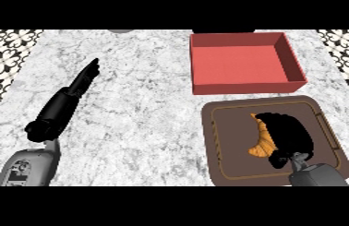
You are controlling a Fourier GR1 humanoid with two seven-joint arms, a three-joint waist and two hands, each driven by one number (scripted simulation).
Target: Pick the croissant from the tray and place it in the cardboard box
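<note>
A golden-brown croissant (261, 137) lies on the dark brown tray (228, 142) at the lower right. My right hand (290, 135) lies over the croissant's right side, its fingers curled round it and hiding most of it. Beyond the tray stands the open red box (242, 62), with nothing inside. My left hand (83, 78) rests at the left with its fingers straight, pointing away, far from the tray and the box.
The tray and box sit on a grey-white marble counter (136, 119). Patterned floor strips show at the top corners. A small grey object (121, 31) peeks in at the counter's far edge.
</note>
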